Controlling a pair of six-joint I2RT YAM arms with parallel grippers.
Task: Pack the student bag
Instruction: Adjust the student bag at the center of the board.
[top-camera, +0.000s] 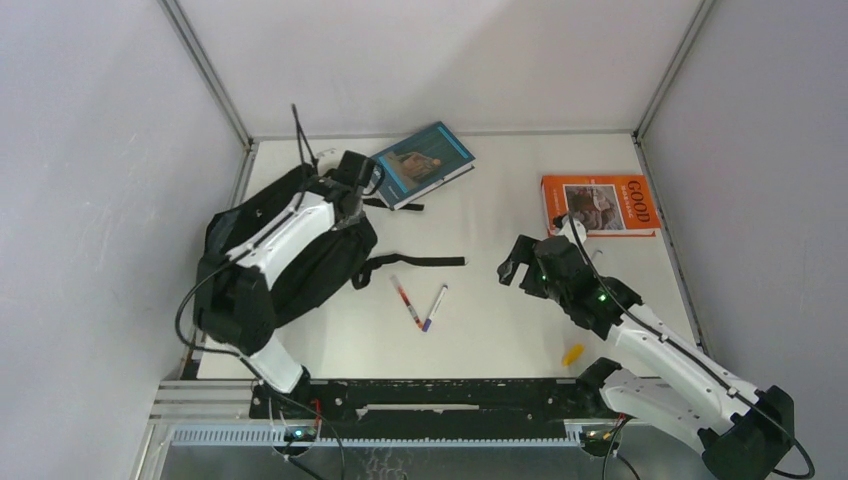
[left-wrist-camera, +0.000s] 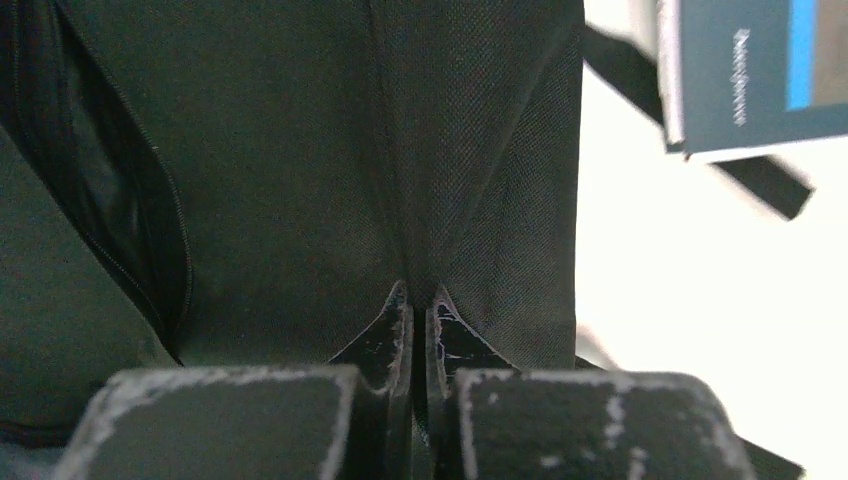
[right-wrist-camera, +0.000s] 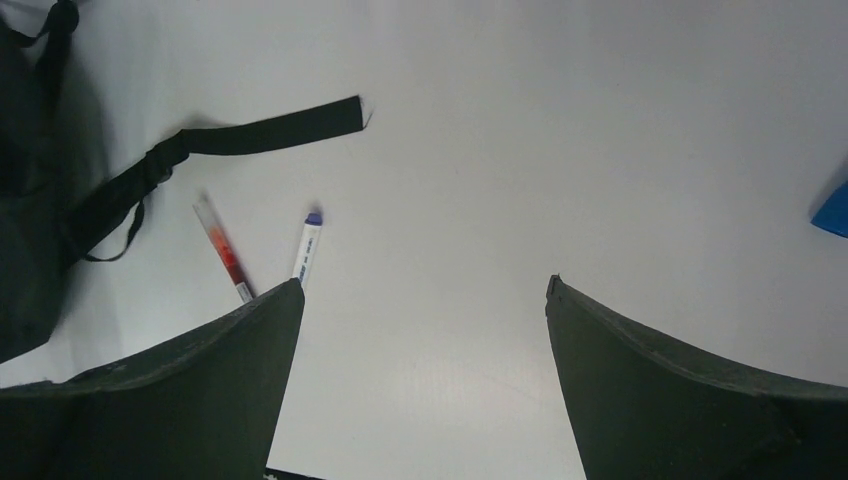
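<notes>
Showing the student bag (top-camera: 335, 262) slumped at the left of the tabletop (top-camera: 500, 335), partly under the left arm. The left claw (left-wrist-camera: 420, 300) is closed on a pinched fold of the bag's black cloth, beside what looks like an open zip (left-wrist-camera: 110, 190). The right claw (right-wrist-camera: 425, 285) hangs spread wide and empty above the tabletop, near a red pen (top-camera: 405, 298). The bag is judged soft, limp and light while unfilled: its cloth will likely sag rather than lift as one piece, so a seam or the zip edge should hold better than a flat panel. Its loose strap (top-camera: 415, 262) may drag.
</notes>
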